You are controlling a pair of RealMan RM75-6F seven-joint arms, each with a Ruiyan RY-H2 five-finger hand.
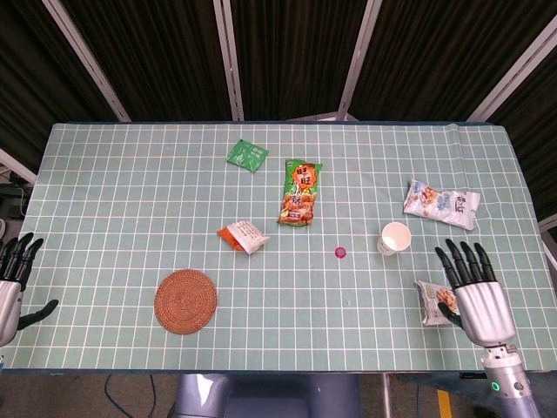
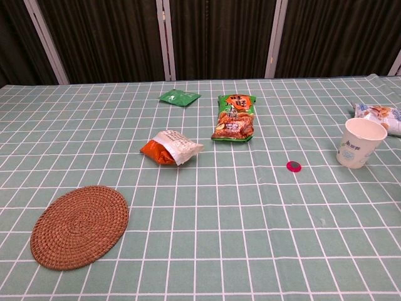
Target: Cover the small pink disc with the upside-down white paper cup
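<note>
While white paper cup stands upright beside pink disc, right hand hovers spread, seemingly empty.

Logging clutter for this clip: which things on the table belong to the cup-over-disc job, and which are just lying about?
Job:
white paper cup, standing mouth up
small pink disc
right hand, open, near the cup

Lying about:
woven coaster
green snack bag
green sachet
orange-and-white packet
two white snack bags
</note>
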